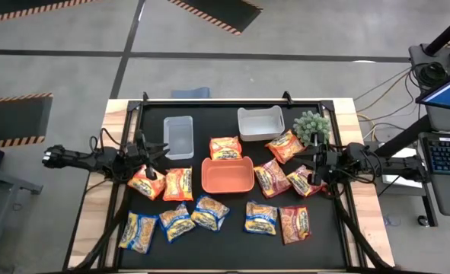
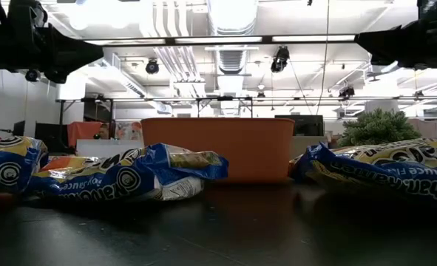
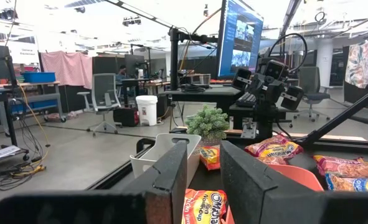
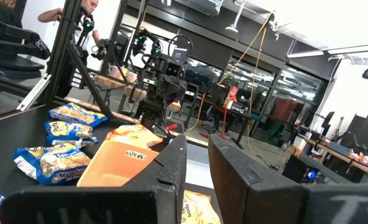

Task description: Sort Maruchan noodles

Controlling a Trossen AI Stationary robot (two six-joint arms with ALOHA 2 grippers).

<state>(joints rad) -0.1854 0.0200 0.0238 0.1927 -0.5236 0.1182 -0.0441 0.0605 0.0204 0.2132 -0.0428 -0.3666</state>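
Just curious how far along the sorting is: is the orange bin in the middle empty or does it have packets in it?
Empty. From above, the orange bin shows only its bare floor.

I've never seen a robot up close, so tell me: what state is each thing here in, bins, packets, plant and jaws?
Orange bin: empty.
Clear bin: empty.
White bin: empty.
Noodle packets: all lying loose, none in a bin.
Potted plant: upright.
Left gripper: jaws slightly apart, holding nothing.
Right gripper: jaws slightly apart, holding nothing.
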